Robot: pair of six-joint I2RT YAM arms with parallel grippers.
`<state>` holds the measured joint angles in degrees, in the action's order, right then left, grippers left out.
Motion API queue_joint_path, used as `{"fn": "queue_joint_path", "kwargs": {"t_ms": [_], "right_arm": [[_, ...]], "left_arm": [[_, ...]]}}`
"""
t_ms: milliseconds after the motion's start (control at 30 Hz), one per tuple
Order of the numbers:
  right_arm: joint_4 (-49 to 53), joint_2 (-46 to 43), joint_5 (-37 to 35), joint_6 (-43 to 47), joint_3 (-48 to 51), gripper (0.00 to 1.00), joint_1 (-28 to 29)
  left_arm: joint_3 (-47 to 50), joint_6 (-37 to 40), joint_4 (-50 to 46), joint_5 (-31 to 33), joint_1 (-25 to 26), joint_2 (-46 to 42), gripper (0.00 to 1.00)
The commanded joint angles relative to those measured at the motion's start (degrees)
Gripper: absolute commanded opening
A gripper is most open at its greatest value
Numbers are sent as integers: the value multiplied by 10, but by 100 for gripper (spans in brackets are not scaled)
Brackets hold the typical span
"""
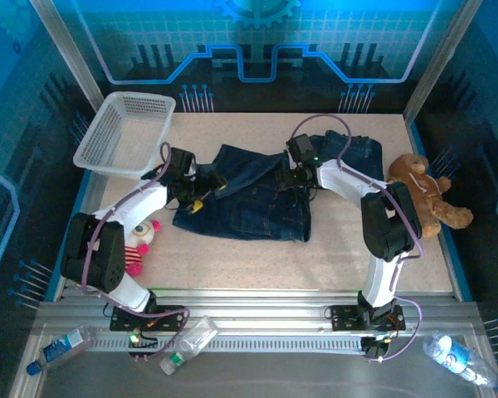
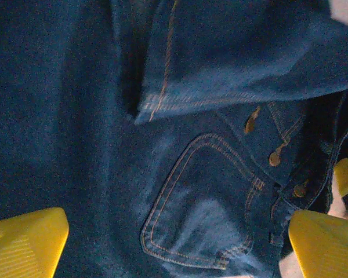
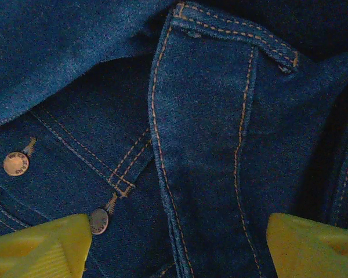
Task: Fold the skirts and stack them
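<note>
A dark blue denim skirt (image 1: 249, 203) with buttons and pockets lies rumpled in the middle of the table. A second piece of dark denim (image 1: 357, 153) lies behind it to the right. My left gripper (image 1: 201, 196) is at the skirt's left edge. In its wrist view it (image 2: 174, 249) is open, its yellow fingers (image 2: 23, 243) wide apart over a stitched pocket (image 2: 203, 202). My right gripper (image 1: 295, 178) is over the skirt's top right. In the right wrist view it (image 3: 177, 249) is open, straddling a raised waistband strip (image 3: 203, 145) beside metal buttons (image 3: 15, 163).
A white mesh basket (image 1: 124, 133) stands at the back left. A brown teddy bear (image 1: 423, 191) sits at the right edge. A pink-and-white plush (image 1: 141, 240) lies by the left arm. Plastic bottles (image 1: 187, 344) lie on the near rail.
</note>
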<state>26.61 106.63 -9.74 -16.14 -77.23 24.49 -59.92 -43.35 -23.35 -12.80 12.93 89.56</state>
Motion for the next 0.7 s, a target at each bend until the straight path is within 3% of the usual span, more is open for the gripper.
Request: {"fn": "queue_joint_path", "kwargs": {"t_ms": [0,167,333,533,667], "right_arm": [[34,-41,-1,4,19,78,17],[34,-105,79,-66,97,63,19],[39,-112,60,-105,138,58,16],[41,-77,62,-108,121,54,15],[45,-50,38,-112,116,55,13]], "left_arm": [[-20,89,-111,96,3,-6,99],[-39,116,-171,170,-29,12,97],[-25,117,-140,107,-92,39,91],[-63,140,-139,74,-106,113,82],[-78,138,-126,57,-106,147,67]]}}
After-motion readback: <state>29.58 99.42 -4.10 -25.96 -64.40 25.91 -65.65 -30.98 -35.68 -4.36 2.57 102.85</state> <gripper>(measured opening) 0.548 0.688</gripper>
